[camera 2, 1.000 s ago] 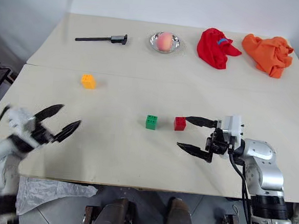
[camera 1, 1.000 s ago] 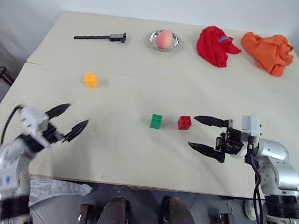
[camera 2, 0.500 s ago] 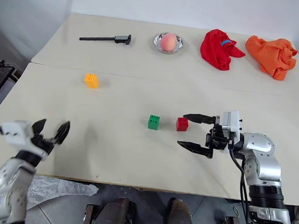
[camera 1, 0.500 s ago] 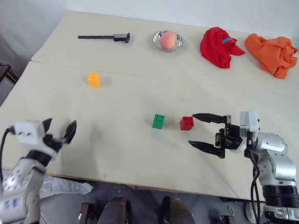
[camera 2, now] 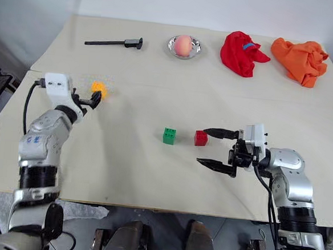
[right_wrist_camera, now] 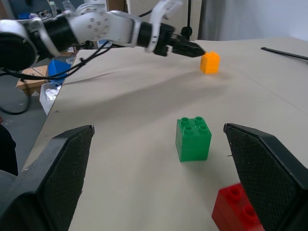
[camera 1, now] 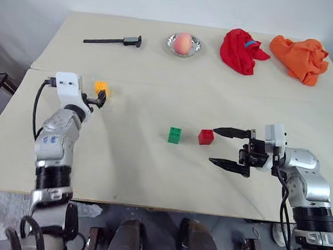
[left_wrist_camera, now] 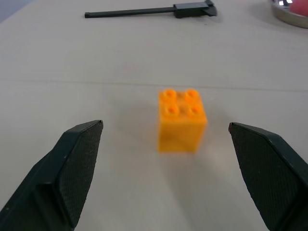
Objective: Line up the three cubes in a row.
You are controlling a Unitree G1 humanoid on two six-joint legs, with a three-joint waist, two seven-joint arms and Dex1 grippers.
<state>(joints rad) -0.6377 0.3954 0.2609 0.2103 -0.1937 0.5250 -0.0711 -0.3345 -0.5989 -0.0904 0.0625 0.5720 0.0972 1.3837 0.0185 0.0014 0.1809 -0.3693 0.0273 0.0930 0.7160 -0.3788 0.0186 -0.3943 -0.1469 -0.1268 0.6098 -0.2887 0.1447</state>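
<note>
Nearest, the right gripper lies level over the table, fingers spread wide and holding nothing, its far fingertip just beside the red cube. The green cube sits near it to the left, studs up. Farther left, the left gripper stands open, fingers apart from the orange cube, which stands upright, four studs on top. No writing can be read on them.
</note>
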